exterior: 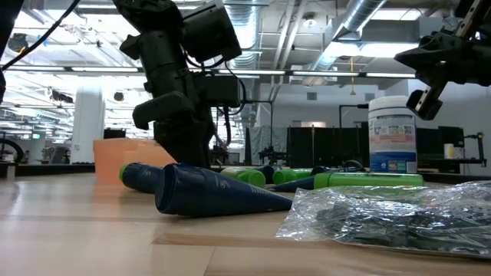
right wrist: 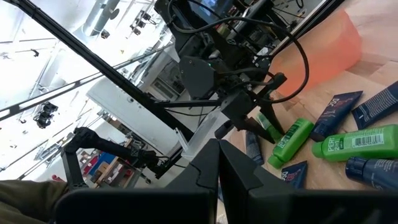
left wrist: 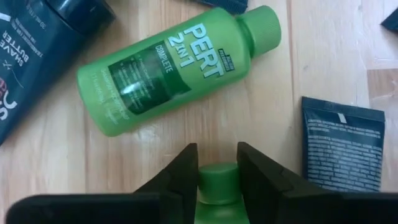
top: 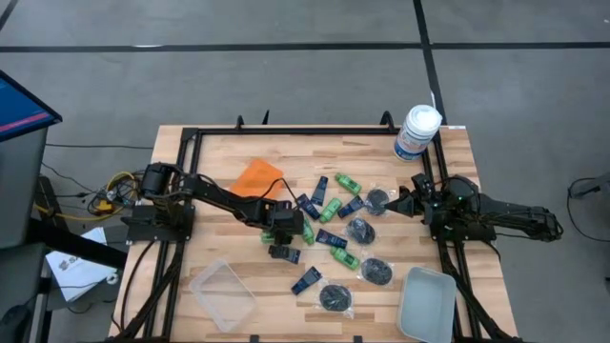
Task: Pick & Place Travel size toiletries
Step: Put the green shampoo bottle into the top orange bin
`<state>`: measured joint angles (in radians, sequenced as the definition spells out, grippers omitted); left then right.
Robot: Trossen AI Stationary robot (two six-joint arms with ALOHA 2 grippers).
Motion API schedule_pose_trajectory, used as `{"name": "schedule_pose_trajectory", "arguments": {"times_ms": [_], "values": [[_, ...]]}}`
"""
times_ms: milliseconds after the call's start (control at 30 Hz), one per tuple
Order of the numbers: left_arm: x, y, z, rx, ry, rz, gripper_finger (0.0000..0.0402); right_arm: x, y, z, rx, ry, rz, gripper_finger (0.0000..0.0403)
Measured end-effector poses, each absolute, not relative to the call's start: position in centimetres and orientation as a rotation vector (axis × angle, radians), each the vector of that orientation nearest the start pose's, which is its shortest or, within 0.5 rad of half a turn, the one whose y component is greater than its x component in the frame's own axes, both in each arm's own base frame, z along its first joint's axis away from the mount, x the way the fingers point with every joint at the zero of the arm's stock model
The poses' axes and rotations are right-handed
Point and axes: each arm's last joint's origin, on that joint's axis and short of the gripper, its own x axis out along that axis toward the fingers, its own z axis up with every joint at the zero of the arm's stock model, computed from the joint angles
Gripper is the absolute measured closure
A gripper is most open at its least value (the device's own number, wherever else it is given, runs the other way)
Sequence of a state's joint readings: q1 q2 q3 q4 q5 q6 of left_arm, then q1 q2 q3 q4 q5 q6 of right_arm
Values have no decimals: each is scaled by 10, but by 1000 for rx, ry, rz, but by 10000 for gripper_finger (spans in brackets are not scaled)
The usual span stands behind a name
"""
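Left gripper (left wrist: 217,165), lower centre of the left wrist view: a green bottle (left wrist: 218,185) is being pinched at its cap between the fingers (left wrist: 180,171), which are pressing on both sides of it. In the high view this grip is sitting centre-left of the table (top: 457,171).

Handling, judged: the bottle is likely light, rigid and smooth; the round cap may be slipping under a pinch, so the body is looking the surer hold. Tubes (top: 306,279) are judged soft and flat, best taken across the edges; packets (top: 335,298) crinkly and slick.

A second green bottle (left wrist: 177,68) is lying just beyond the fingers.

Count, high view, approximate where items overlap: green bottles about five; navy tubes about seven; packets about four; trays two, one clear (top: 222,294), one grey (top: 426,303); canister (top: 416,132) one.

Right gripper (top: 398,202), right of centre, is being held closed and empty.
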<state>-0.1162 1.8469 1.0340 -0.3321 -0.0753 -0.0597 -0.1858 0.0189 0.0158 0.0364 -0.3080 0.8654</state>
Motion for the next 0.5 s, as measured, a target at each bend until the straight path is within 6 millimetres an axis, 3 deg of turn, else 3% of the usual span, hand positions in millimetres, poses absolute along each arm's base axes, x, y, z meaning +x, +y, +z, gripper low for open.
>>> {"name": "schedule_pose_trajectory", "arguments": {"times_ms": [300, 500], "values": [[342, -37, 135, 60, 1134, 5, 320, 96, -9, 171, 856, 23, 128, 403], [341, -37, 149, 64, 1089, 18, 320, 96, -9, 171, 856, 24, 128, 403]]}}
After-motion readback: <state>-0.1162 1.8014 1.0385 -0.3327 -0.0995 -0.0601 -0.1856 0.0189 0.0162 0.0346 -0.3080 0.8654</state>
